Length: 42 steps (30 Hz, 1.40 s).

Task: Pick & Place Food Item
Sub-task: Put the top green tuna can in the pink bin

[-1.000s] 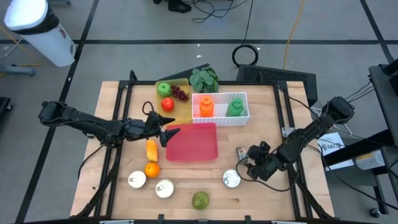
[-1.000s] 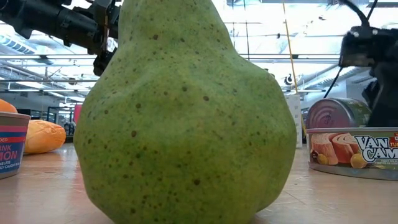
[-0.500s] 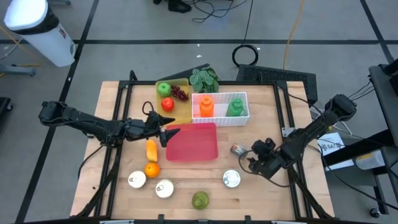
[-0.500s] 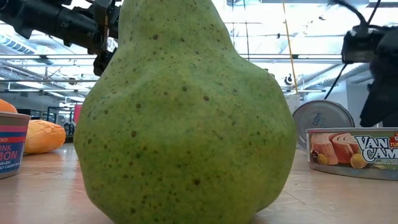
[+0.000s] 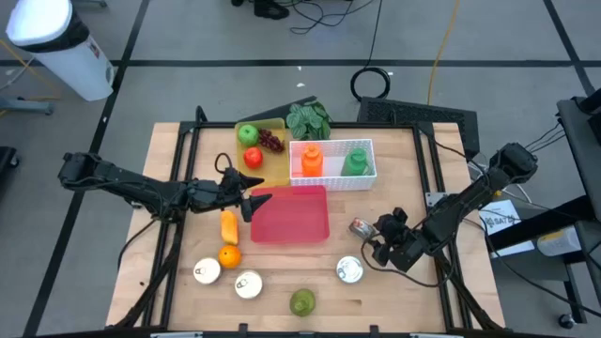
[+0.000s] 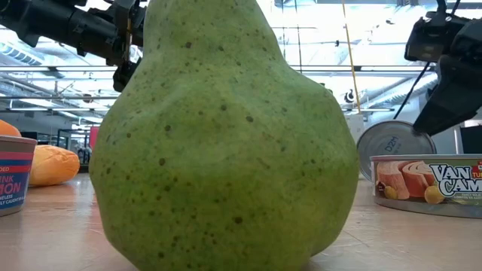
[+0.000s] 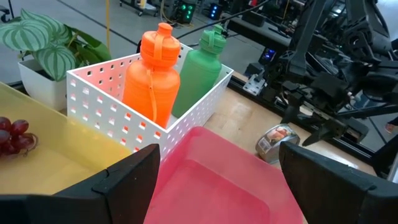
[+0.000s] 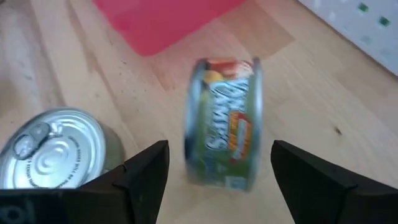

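Can on edge before open right claw.

wooden table: trays, cans, perhaps fruit

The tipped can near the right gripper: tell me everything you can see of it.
The tipped can is a short round tin with a printed paper label, green with some red and yellow, and plain metal rims. It stands on its edge on the wooden table, one flat end facing the low camera. It lies between the pink tray and the right gripper, whose open fingers sit short of it, not touching. A second can stands upright close by.
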### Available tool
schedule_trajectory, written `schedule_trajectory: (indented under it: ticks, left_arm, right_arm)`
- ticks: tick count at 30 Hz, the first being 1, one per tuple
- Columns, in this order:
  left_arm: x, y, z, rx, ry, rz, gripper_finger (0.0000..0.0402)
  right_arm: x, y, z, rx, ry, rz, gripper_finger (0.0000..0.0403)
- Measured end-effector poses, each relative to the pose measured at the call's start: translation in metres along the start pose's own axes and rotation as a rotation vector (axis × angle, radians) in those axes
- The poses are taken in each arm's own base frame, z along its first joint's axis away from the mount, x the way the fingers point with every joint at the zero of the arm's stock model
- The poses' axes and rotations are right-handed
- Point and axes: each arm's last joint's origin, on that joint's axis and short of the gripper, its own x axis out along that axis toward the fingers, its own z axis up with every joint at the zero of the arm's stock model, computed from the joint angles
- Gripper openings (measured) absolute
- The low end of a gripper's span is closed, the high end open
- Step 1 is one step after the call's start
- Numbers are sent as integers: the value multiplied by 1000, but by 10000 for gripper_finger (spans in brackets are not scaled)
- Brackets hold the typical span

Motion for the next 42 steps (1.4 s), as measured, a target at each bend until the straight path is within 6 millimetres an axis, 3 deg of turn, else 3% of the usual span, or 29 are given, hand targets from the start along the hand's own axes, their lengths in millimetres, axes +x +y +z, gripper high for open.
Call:
schedule_trajectory:
  ticks: [11,14,19,24,29,35,38,42]
  left_arm:
    - [0,0,0,-2,0,1,340]
    - [0,0,0,1,-1,0,340]
    - [0,0,0,1,0,0,340]
    - [0,0,0,1,0,1,340]
    - [0,0,0,1,-2,4,340]
    - [0,0,0,1,-3,5,340]
    - [0,0,0,-8,-3,5,340]
    - [0,0,0,-14,-3,5,340]
  right_arm:
    - [11,0,2,-64,-2,-32,259]
    - [12,0,2,-93,0,-33,233]
    - [12,0,2,-168,2,-30,148]
    - [9,1,7,-256,-21,-8,144]
    - [-12,16,40,-251,-177,108,144]
    - [-24,40,79,-475,-497,199,144]
    - [-8,44,93,-669,-595,144,144]
    - [29,38,105,-855,-601,31,144]
